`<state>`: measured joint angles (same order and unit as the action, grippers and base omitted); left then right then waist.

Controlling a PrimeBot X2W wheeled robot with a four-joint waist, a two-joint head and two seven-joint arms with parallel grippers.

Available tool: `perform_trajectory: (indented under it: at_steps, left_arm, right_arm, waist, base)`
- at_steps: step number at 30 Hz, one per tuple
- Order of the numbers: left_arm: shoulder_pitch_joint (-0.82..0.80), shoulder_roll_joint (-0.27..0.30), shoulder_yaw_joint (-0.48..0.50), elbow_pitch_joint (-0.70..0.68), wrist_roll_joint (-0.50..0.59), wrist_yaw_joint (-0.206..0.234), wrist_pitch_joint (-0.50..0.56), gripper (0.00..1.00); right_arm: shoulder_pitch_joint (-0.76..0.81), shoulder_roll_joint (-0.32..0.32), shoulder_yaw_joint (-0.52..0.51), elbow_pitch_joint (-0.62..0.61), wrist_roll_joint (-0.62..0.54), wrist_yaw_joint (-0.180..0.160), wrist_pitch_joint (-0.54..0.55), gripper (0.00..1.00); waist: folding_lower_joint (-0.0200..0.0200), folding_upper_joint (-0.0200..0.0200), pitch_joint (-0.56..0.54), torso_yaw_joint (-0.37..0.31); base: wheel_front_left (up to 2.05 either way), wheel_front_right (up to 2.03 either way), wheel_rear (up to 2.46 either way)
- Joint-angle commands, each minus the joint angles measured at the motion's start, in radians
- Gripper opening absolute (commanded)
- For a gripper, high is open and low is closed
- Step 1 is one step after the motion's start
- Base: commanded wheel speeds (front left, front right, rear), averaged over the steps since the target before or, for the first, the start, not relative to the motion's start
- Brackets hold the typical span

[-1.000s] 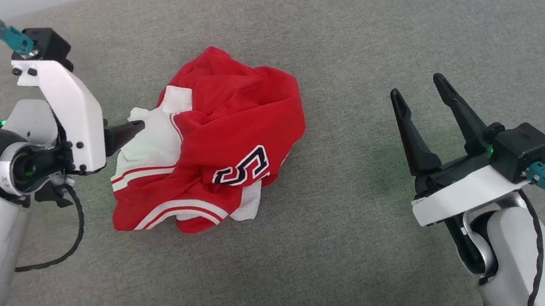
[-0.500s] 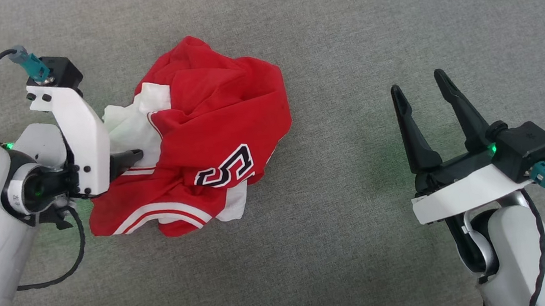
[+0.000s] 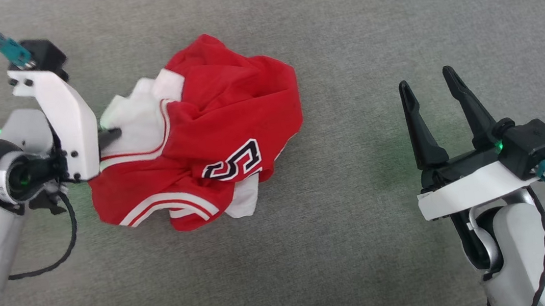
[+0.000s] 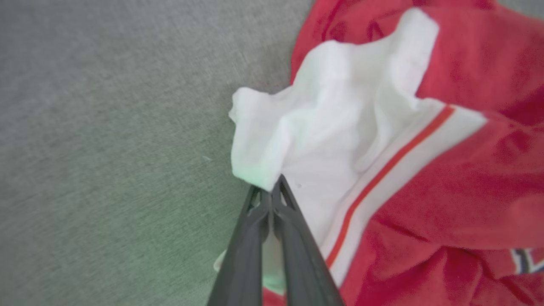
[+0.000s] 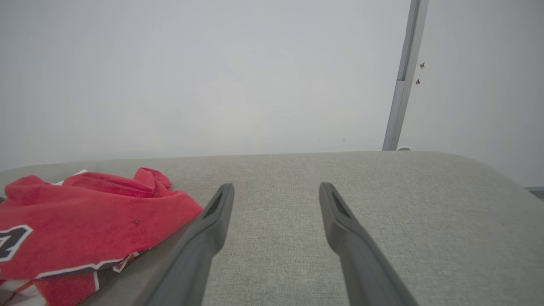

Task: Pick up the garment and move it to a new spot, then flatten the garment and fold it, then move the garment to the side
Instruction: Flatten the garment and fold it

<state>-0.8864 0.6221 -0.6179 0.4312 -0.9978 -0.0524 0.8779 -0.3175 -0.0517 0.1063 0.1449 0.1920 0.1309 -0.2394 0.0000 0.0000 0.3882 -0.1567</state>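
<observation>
Risk: left gripper (image 4: 272, 188) clamped on mere edge of shirt (image 4: 429, 199); cloth could slip when lifted. Right gripper (image 3: 430, 84) spread wide, empty.

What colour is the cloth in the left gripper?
White, part of the garment; left wrist view shows it best.

where the jersey (image 3: 228, 122) sits on the desk (image 3: 367, 265)

It's heaped a bit left of the middle of the desk. The left pincer (image 3: 114, 135) is on the jersey's left side, pinched onto a fold at that edge. The right pincer (image 3: 425, 78) is well apart off to the right over bare desk, fingers spread and pointing at the far edge, with a wall (image 5: 212, 76) behind that edge.
</observation>
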Motion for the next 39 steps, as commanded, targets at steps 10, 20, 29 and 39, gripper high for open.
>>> perform_trajectory:
  at_steps: [10, 20, 29, 39]
  left_arm:
    - [0.086, 0.093, 0.085, -0.193, -0.033, 0.067, -0.070, 0.00]
    - [0.329, 0.257, 0.216, -0.371, -0.073, 0.239, -0.144, 0.00]
    - [0.554, 0.319, 0.288, -0.347, -0.122, 0.319, -0.212, 0.00]
    - [0.621, 0.216, 0.272, -0.115, -0.194, 0.254, -0.240, 0.00]
  right_arm:
    - [0.018, 0.001, -0.017, -0.007, -0.028, 0.000, 0.017, 1.00]
    - [0.040, 0.001, -0.025, -0.019, -0.033, 0.000, 0.045, 1.00]
    - [0.056, 0.001, -0.020, -0.028, -0.028, 0.000, 0.056, 1.00]
    - [0.049, 0.000, 0.001, -0.019, -0.018, 0.000, 0.070, 1.00]
  waist:
    - [0.0000, 0.0000, -0.059, 0.074]
    - [0.0000, 0.0000, -0.111, 0.136]
    - [0.0000, 0.0000, -0.125, 0.149]
    - [0.0000, 0.0000, -0.133, 0.149]
  base:
    - [0.00, 0.00, 0.00]
    - [0.00, 0.00, 0.00]
    - [0.00, 0.00, 0.00]
    - [0.00, 0.00, 0.00]
